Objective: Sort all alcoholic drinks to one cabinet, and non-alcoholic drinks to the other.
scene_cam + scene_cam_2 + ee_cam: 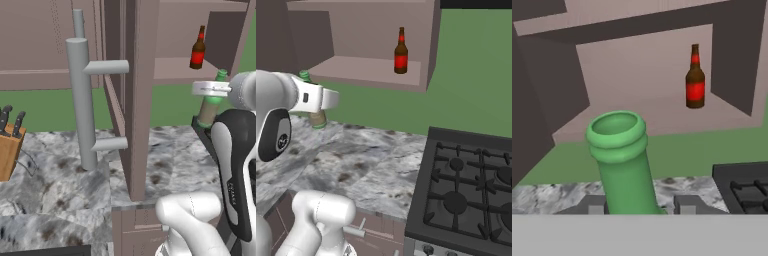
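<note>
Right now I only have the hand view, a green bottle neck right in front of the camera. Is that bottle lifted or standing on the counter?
Observer: Lifted. In the left base view the green bottle hangs above the counter, shut in the gripper.
Operator: Is the cabinet door open?
Observer: Yes, the cabinet door stands swung out toward the robot, left of the arm.
Operator: Anything else on the counter?
Observer: A knife block sits far left.
Operator: And the brown bottle?
Observer: The amber bottle stands upright near the shelf's right end.
</note>
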